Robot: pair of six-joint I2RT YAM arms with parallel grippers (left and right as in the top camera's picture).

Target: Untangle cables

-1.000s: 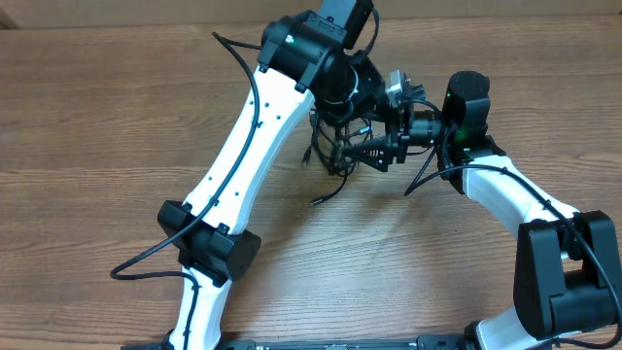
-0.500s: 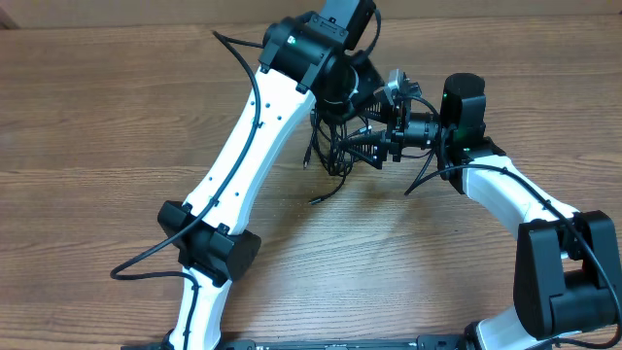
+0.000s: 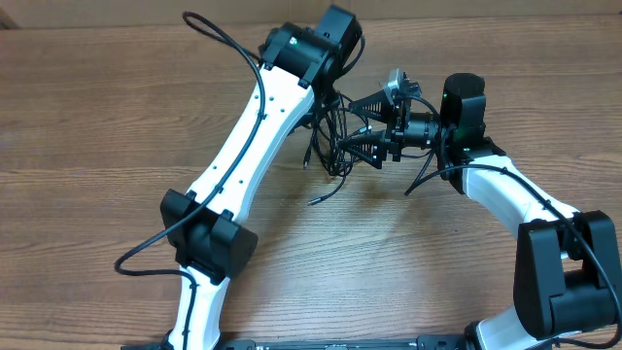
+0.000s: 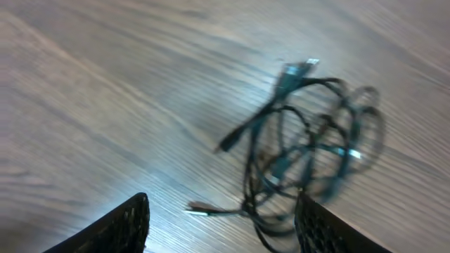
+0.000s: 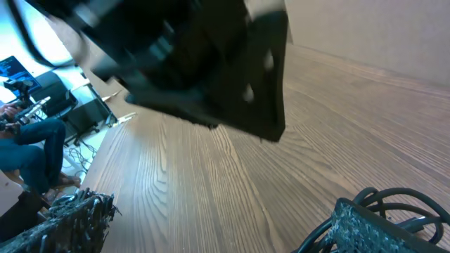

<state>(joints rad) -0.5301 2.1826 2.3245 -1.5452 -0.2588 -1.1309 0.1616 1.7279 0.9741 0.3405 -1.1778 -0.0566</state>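
The cables (image 3: 330, 151) lie as one tangled bundle of thin black loops on the wooden table, with a loose plug end (image 3: 313, 200) trailing toward the front. In the left wrist view the blurred tangle (image 4: 309, 140) sits beyond my left gripper (image 4: 221, 235), which hovers above it, open and holding nothing. In the overhead view that gripper is hidden under its wrist housing (image 3: 326, 44). My right gripper (image 3: 362, 124) is open, level with the tangle's right side. Cable loops (image 5: 394, 200) show just behind its right finger (image 5: 380, 228), and nothing lies between the right gripper's (image 5: 225, 232) fingers.
The left arm's black housing (image 5: 197, 63) fills the top of the right wrist view, close ahead of the right gripper. Thick black arm wires (image 3: 219, 39) arch off the left arm. Bare wooden table (image 3: 97, 126) stretches left of the tangle.
My left gripper has opened, come down and pulled back from the tangle to the left. The cables rest on the table. The right gripper has stayed open, barely moving.
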